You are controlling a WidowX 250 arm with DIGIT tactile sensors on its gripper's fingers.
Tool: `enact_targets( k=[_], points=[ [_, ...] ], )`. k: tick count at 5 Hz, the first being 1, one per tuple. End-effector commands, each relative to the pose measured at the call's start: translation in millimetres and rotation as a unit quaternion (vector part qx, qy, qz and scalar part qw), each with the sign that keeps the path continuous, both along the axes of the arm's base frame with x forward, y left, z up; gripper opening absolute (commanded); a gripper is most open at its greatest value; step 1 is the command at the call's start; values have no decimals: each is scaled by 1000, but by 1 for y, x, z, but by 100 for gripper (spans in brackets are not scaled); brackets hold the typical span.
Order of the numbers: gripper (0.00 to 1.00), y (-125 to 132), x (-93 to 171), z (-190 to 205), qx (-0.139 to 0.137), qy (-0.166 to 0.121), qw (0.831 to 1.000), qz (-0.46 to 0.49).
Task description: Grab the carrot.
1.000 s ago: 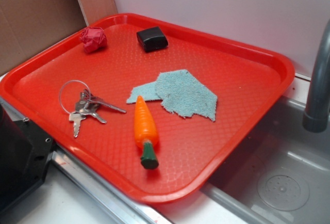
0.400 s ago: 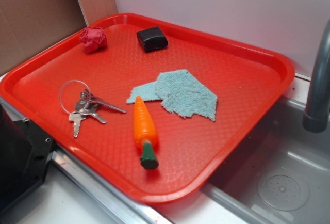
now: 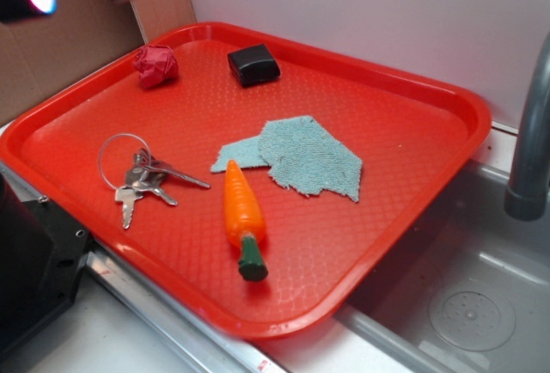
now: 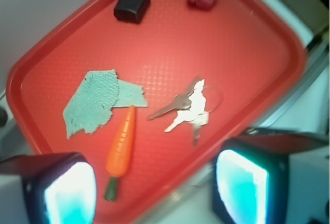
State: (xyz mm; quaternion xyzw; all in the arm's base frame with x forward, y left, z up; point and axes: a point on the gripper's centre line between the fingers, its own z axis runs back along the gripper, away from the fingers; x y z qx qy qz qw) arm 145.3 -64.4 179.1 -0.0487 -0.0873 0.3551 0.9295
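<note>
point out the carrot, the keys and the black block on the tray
carrot [image 3: 241,205], exterior view, middle of the orange body
keys [image 3: 142,183], exterior view, where the key heads bunch below the ring
black block [image 3: 253,64], exterior view, centre of its top face

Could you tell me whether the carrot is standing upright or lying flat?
Lying flat: the carrot rests lengthwise on the tray, green stub toward the near rim.

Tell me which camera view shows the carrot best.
The exterior view. The carrot lies sharp and unobstructed on the red tray, orange body and green stub top both clear. The wrist view shows the whole carrot too, but blurred and from high above, between the two fingers of the gripper, which is open.
</note>
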Motion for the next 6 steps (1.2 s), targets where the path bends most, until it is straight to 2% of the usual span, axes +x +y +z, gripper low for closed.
enact_targets(
  k=[1,2,4,5,6],
  points=[
    [100,-20,20,-50,-4,13,998,56],
    [100,-28,22,-84,16,33,997,61],
    [100,-49,22,-132,8,53,998,44],
    [100,-55,21,-146,22,56,997,41],
    [0,-60,18,-157,24,63,997,42]
  ],
)
